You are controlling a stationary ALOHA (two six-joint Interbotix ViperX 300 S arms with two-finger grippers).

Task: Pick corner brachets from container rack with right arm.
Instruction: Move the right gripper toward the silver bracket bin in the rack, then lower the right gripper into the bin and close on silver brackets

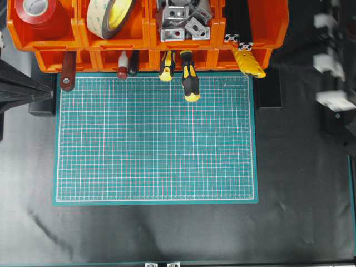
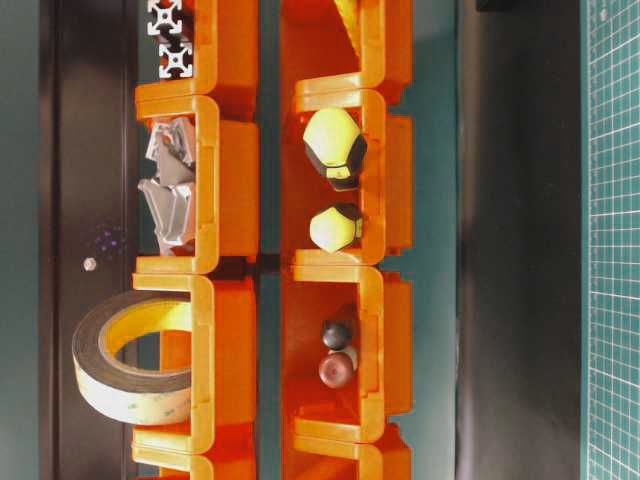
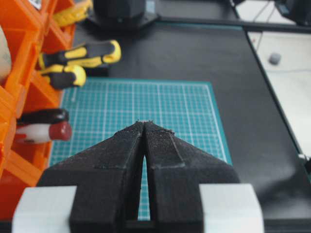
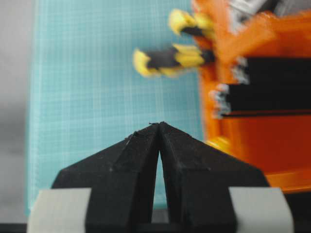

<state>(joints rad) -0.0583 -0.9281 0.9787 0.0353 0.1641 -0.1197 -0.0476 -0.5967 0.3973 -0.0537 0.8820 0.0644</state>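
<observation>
The corner brachets lie heaped, silver-grey, in an upper bin of the orange container rack along the table's far edge. From table level the brachets show in the rack too. My right gripper is shut with nothing between its tips. It hovers over the green mat, with the rack to its right and a blurred bit of the brachets at the top. The right arm sits blurred at the right edge. My left gripper is shut and empty, high over the table.
Black slotted bars fill the bin right of the brachets, a tape roll and red tape the bins to the left. Yellow-black screwdrivers and a red handle stick out of the lower bins over the mat.
</observation>
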